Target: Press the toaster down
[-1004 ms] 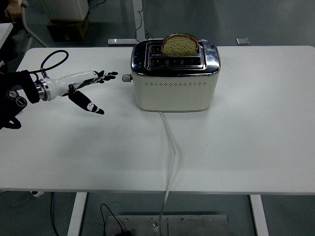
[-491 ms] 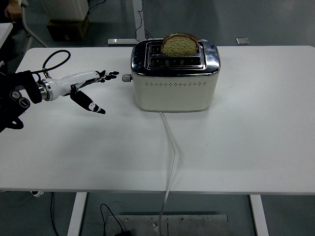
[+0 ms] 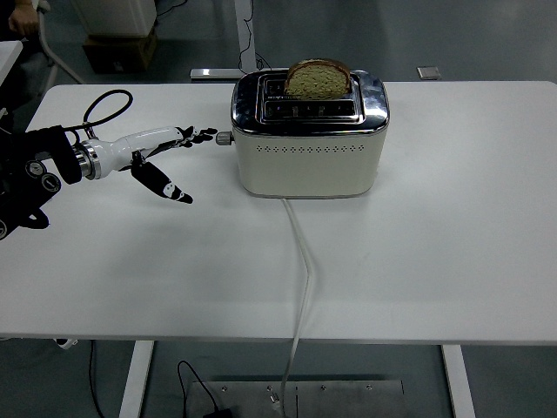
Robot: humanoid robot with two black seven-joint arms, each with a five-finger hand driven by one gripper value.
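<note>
While the toaster (image 3: pixel 309 135) stands at the table's (image 3: pixel 452 244) far middle holding a bread slice (image 3: pixel 318 78), my left hand (image 3: pixel 157 150) hovers empty, fingers spread, tips seemingly just short of its lever (image 3: pixel 224 138).

Left arm (image 3: pixel 35 170) cut off at left edge, cord (image 3: pixel 302 287) dropping behind table's near edge (image 3: pixel 365 341)

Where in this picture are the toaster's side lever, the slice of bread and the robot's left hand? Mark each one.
side lever (image 3: pixel 224 138), head view, on its round knob.
slice of bread (image 3: pixel 318 80), head view, middle of its face.
left hand (image 3: pixel 161 152), head view, middle of the hand.
</note>
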